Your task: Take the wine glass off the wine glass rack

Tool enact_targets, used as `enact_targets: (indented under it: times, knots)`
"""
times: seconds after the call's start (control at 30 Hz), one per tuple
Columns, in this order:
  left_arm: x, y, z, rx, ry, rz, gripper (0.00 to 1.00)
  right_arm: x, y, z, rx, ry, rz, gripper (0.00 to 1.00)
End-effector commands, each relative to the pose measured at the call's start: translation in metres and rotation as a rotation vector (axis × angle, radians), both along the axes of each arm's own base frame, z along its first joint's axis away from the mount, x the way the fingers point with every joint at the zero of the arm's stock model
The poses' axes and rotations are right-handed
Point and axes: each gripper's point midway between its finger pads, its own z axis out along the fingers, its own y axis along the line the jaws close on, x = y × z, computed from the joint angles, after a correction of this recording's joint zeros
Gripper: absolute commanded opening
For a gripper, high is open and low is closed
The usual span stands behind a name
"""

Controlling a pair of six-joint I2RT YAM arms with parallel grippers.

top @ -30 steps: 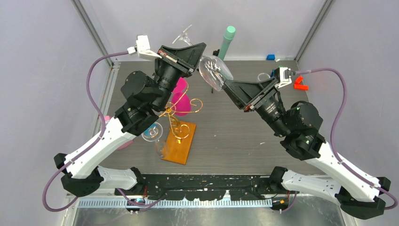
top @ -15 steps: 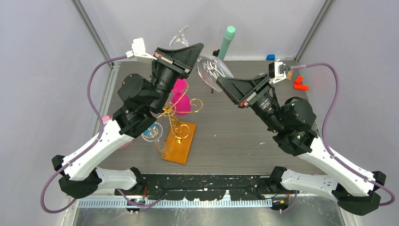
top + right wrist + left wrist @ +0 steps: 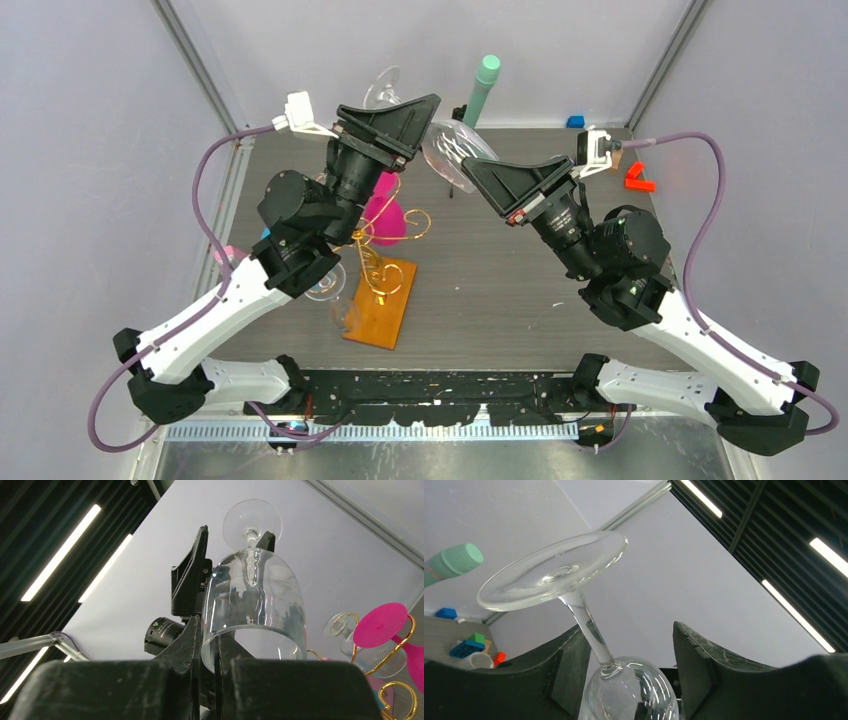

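- Taking twelve as straight away from the arm bases, the clear wine glass [image 3: 452,148] is hanging in mid-air up near twelve o'clock. It is off the wine glass rack [image 3: 372,255], which is sitting well apart at about seven o'clock from it on its orange base [image 3: 385,305].
- The right gripper [image 3: 208,635] is pinching the rim of the bowl, fingers almost together with only the glass wall between them. This arm is the one carrying the glass.
- The left gripper [image 3: 628,635] is standing wide open around the stem. The stem is passing through the gap, leaning close to one finger, and I can't tell whether it is touching.
- The glass's long axis is running from the bowl at the right gripper out toward half past ten, foot end farthest, straight through the left gripper's gap.
- To my eye a hand-over from left to right has just been made. The left fingers would need to open and draw clear of that stem while the right keeps hold of the glass.
- A pink glass [image 3: 388,212] is hanging on the rack.
- No brand, label or writing is showing clearly enough to read.
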Motion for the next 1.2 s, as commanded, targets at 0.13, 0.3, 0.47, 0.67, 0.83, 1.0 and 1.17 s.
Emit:
enact_targets:
  times: [0.13,0.3,0.47,0.67,0.83,1.0,1.17]
  knots:
    - [-0.023,0.010,0.025,0.030,-0.167,-0.010,0.75,0.005,-0.030,0.035,0.058,-0.079,-0.151,0.00]
    - [-0.033,0.004,0.015,0.180,-0.244,-0.021,0.82,0.008,-0.043,0.044,0.016,-0.113,-0.237,0.00]
    - [-0.039,0.002,-0.010,0.399,-0.321,-0.003,0.87,0.018,-0.059,0.032,-0.113,-0.089,-0.352,0.00]
    - [-0.052,0.015,-0.027,0.655,-0.466,0.036,0.88,0.028,-0.071,-0.016,-0.446,-0.009,-0.436,0.00]
    - [-0.054,0.048,-0.042,0.923,-0.513,0.125,0.88,0.029,-0.094,-0.079,-0.722,0.152,-0.480,0.00]
    - [-0.043,0.086,-0.054,0.983,-0.424,0.275,0.88,0.027,-0.099,-0.124,-0.891,0.288,-0.461,0.00]
    - [-0.041,0.099,-0.057,0.969,-0.401,0.330,0.88,0.032,-0.095,-0.180,-1.067,0.425,-0.446,0.00]
